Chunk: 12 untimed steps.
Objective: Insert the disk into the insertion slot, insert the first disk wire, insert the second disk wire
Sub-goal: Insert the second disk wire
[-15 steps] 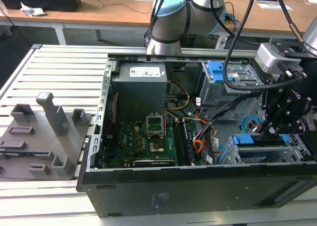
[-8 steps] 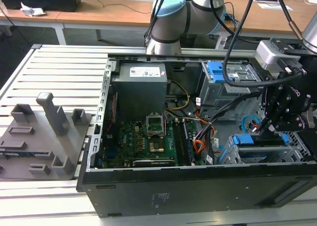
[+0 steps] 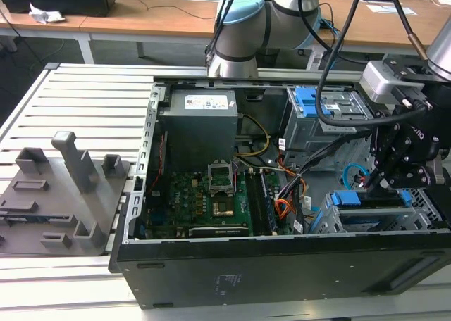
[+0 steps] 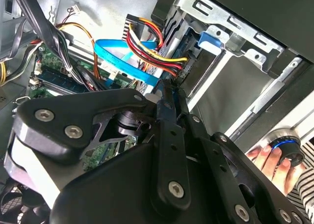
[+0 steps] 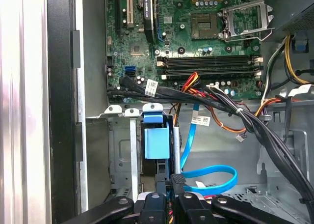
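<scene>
Black gripper (image 5: 171, 197) nearest the lens, fingers clenched on a dark wire connector (image 5: 176, 180) with blue cable (image 5: 216, 177), pressed beside the blue-framed disk (image 5: 157, 143) seated in the insertion slot (image 5: 122, 150).

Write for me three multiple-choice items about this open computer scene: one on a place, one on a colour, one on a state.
1. In the exterior view, the tool hangs
A. over the grey fixture plate
B. over the drive cage at the view's right
C. over the power supply

2. The flat cable that loops by the tool is
A. blue
B. green
C. white

3. The tool is
A. wide open and empty
B. shut on the cable's black plug
C. shut on a screwdriver

Key: 1 B, it stands above the cage. 2 A, both wrist views show blue. 3 B, the first wrist view shows the plug between its tips.
</scene>
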Available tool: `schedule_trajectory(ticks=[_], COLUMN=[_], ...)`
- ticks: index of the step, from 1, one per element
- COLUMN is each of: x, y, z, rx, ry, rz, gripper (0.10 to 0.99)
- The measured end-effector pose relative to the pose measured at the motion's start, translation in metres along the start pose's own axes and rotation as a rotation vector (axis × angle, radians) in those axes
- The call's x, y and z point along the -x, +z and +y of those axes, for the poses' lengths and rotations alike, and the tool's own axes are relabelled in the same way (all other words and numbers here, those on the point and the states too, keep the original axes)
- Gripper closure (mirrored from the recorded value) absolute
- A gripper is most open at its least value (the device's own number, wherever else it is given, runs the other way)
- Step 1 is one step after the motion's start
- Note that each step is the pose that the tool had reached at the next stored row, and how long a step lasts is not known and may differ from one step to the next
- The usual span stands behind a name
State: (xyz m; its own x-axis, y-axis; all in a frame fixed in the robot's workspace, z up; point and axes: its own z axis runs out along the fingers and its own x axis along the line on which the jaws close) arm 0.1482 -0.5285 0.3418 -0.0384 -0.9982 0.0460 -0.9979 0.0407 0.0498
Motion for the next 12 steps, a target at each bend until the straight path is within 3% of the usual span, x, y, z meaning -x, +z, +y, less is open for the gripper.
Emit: schedule_trajectory(ticks=[9,12], x=[-0.0019,-0.0019], y=[0.0052,0.0033], z=[-0.0007,-0.0009], rx=[0.004,0.004], ry=[0.000,0.000], rz=[0.0004,-0.0016], gripper=[0.925,0.925])
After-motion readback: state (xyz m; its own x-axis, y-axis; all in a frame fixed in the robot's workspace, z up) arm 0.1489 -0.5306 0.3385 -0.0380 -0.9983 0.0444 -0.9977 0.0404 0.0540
